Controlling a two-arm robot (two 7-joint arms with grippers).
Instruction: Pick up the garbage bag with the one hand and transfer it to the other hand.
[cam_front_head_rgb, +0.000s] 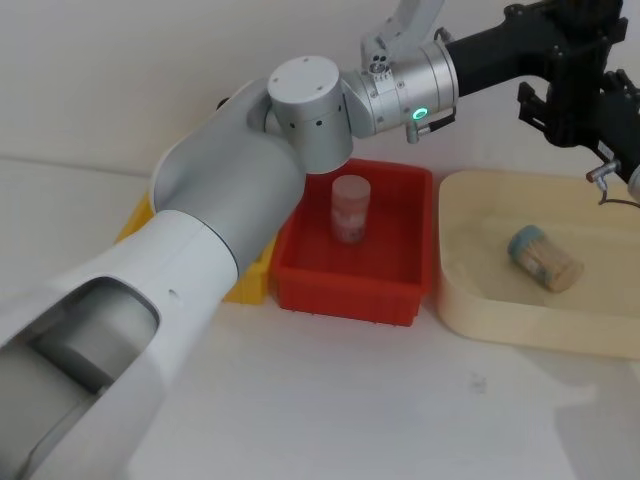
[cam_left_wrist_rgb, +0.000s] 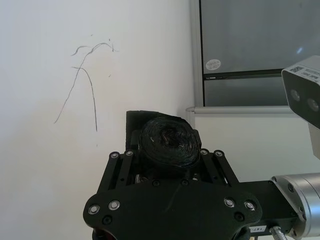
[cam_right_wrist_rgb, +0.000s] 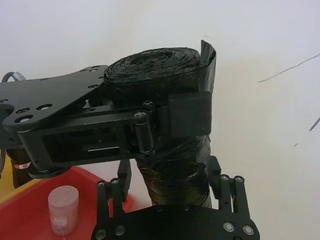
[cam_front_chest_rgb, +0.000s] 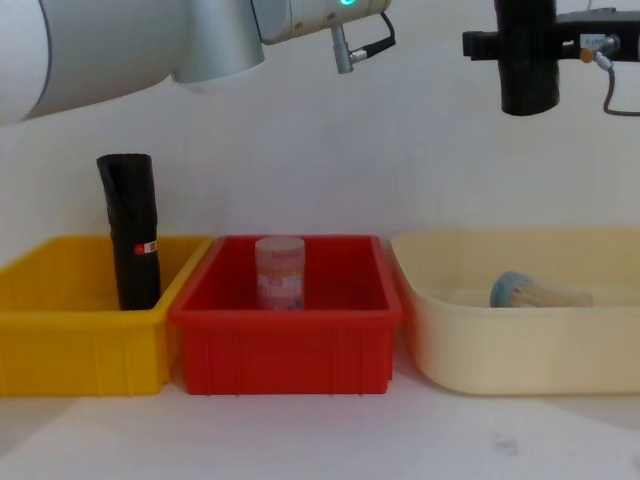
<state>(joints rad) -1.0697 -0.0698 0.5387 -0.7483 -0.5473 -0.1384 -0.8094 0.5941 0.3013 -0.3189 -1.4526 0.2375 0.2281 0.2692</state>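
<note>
The garbage bag (cam_right_wrist_rgb: 170, 165), a matte black roll, is held high in the air above the cream tray (cam_front_head_rgb: 470, 290). My left gripper (cam_right_wrist_rgb: 165, 120), on the green-lamp arm (cam_front_head_rgb: 400, 90), is shut on the roll near one end. Its finger pad (cam_right_wrist_rgb: 187, 112) presses the roll's side. My right gripper (cam_right_wrist_rgb: 170, 187) straddles the roll's other part, and its fingers (cam_right_wrist_rgb: 227, 192) stand open with a thin gap on one side. In the chest view the garbage bag (cam_front_chest_rgb: 528, 85) hangs upright at the top right. The left wrist view sees the garbage bag (cam_left_wrist_rgb: 167, 142) end-on.
A yellow bin (cam_front_chest_rgb: 80, 340) on the left holds a taller black roll with a red-and-white label (cam_front_chest_rgb: 130, 230). The red bin (cam_front_chest_rgb: 285, 345) in the middle has a clear jar (cam_front_chest_rgb: 280, 272). A capped container (cam_front_head_rgb: 545, 258) lies in the cream tray.
</note>
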